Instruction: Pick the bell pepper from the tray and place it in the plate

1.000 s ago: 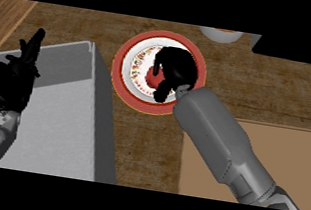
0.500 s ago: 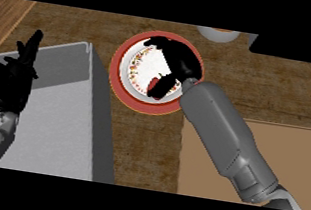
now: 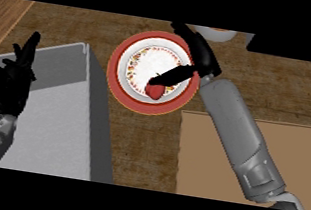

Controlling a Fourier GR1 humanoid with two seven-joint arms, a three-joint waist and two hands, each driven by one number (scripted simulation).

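Hovering over the plate (image 3: 140, 54), the right hand (image 3: 199, 58) is showing straight, spread fingers, one pointing down at the red bell pepper (image 3: 157, 91) lying on the plate's near edge, seemingly just let go. Over the grey tray (image 3: 60, 113), the left hand (image 3: 8, 85) is resting open, fingers up

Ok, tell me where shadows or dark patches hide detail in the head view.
Head view: lighting is flat, with no glare. The right hand is black, so its fingers merge into one dark shape over the plate. The red bell pepper shows clearly on the plate under its thumb. The left hand, open over the grey tray, reads only as a silhouette.
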